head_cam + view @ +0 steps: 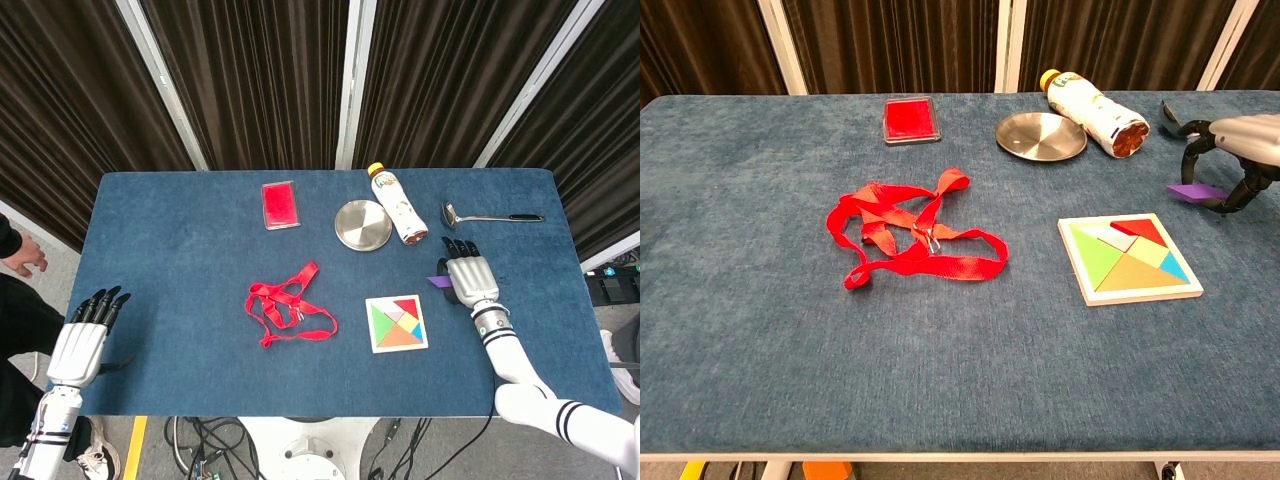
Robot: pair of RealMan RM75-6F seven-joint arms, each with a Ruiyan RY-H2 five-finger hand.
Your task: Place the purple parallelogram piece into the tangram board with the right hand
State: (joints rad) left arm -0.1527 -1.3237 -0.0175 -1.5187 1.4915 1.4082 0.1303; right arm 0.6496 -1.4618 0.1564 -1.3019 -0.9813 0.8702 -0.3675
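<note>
The purple parallelogram piece (438,282) (1195,191) hangs just above the cloth at the table's right side, pinched in the curled fingers of my right hand (472,278) (1240,150). Most of the piece is hidden under the hand in the head view. The tangram board (371,325) (1077,270), a white-framed square with several coloured pieces in it, lies flat to the lower left of that hand, a short gap away. My left hand (78,345) hovers off the table's front left corner with its fingers spread and nothing in it.
A red strap (288,305) (910,235) lies tangled mid-table. Behind the board are a metal plate (363,225), a bottle on its side (397,205) and a ladle (490,216). A red box (280,204) sits further back. A person's hand (20,255) shows at the far left.
</note>
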